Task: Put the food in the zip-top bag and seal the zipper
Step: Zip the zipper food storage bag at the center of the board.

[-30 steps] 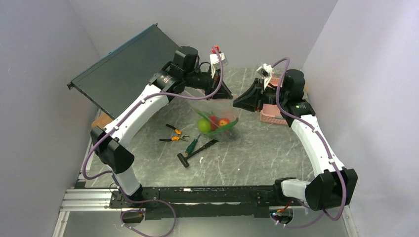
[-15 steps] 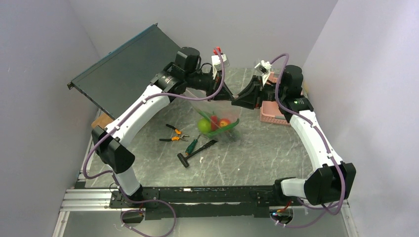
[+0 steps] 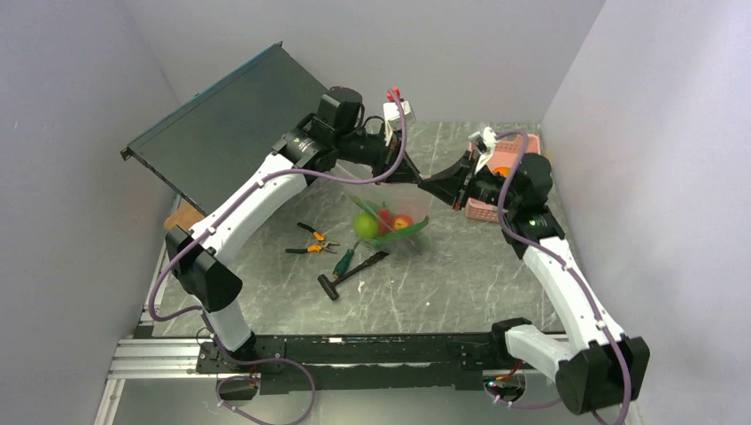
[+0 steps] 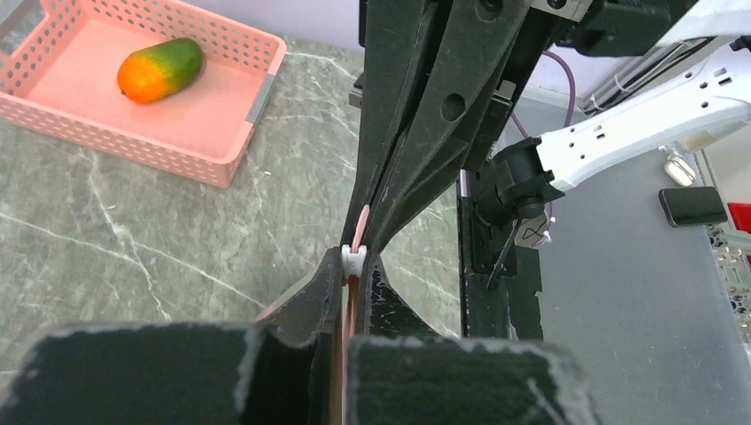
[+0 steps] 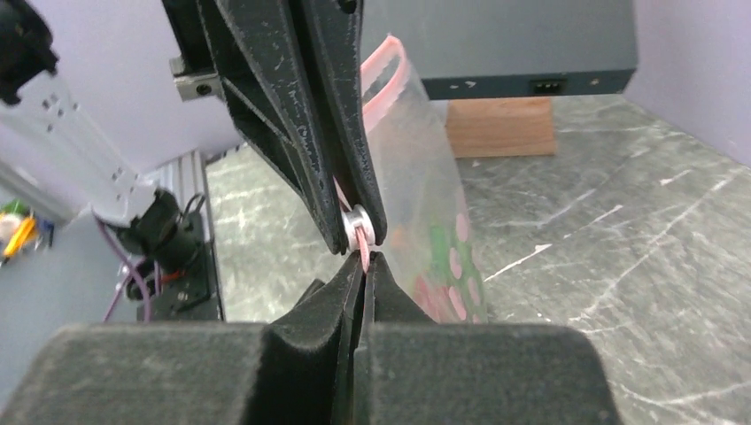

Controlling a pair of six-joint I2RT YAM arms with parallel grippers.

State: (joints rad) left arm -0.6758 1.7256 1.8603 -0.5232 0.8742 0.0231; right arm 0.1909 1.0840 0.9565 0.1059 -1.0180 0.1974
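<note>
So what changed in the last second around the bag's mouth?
The right gripper turned at the wrist, its fingertips staying by the left gripper, and closed on the zipper right beside it. The left gripper stayed clamped on the zipper, with the zip-top bag hanging below and the food inside unmoved.

Plain lilac walls [image 3: 80,133] close in on three sides of my grey marbled bench [image 3: 460,274], where a dark flat panel [image 3: 221,133] leans on a wooden block [image 3: 181,217] at far left, under soft, even light.
</note>
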